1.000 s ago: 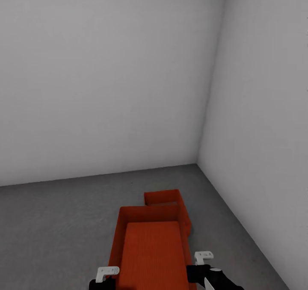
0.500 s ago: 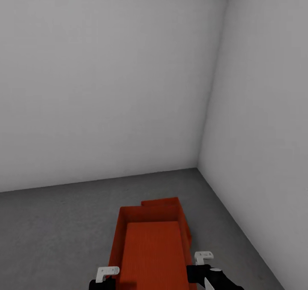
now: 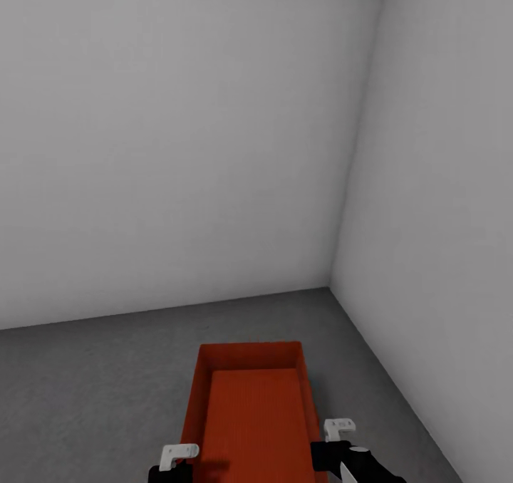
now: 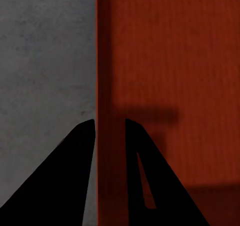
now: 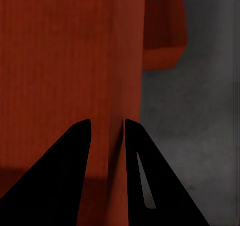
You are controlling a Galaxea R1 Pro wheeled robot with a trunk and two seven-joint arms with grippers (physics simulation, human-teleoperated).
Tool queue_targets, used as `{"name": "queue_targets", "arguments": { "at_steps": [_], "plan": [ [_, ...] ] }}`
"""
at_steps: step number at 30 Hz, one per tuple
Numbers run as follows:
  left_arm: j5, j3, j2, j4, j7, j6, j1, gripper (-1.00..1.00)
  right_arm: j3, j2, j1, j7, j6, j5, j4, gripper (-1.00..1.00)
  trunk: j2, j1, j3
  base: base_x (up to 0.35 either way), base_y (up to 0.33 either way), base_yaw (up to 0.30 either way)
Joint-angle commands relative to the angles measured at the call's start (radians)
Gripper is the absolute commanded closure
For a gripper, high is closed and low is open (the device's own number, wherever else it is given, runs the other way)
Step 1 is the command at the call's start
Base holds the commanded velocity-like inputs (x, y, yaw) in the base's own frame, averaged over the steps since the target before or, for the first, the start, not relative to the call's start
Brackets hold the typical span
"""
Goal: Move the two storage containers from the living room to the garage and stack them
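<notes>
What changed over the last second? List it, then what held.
The held bin now covers the second bin in the head view, where a second ago it stuck out past the far right corner; the wrist view shows its corner below the held one. Unchanged: left gripper and right gripper stay clamped on the side walls; walls and floor barely shift.

Storage container (image 3: 253, 412): matt orange-red plastic, bottom finely ribbed (walls smooth). Floor (image 3: 85, 383): rough, speckled grey concrete. Walls (image 3: 178, 134): smooth, matt pale grey. Gripper fingers (image 4: 75, 176): matt black.
</notes>
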Motion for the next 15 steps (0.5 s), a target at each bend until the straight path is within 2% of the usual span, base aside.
{"name": "queue_targets", "arguments": {
  "at_steps": [1, 15],
  "plan": [
    [0.006, -0.01, 0.024, -0.003, -0.002, -0.021, -0.001, 1.0, 0.013, -0.002, 0.0, 0.071, 0.006, -0.012, 0.002, 1.0, -0.001, 0.001, -0.001, 0.299, -0.082, 0.0],
    [0.006, -0.01, 0.024, -0.003, -0.002, -0.021, -0.001, 1.0, 0.014, -0.002, 0.0, 0.07, 0.006, -0.011, 0.002, 1.0, -0.001, 0.001, -0.001, 0.27, -0.142, 0.0]
  ]
}}
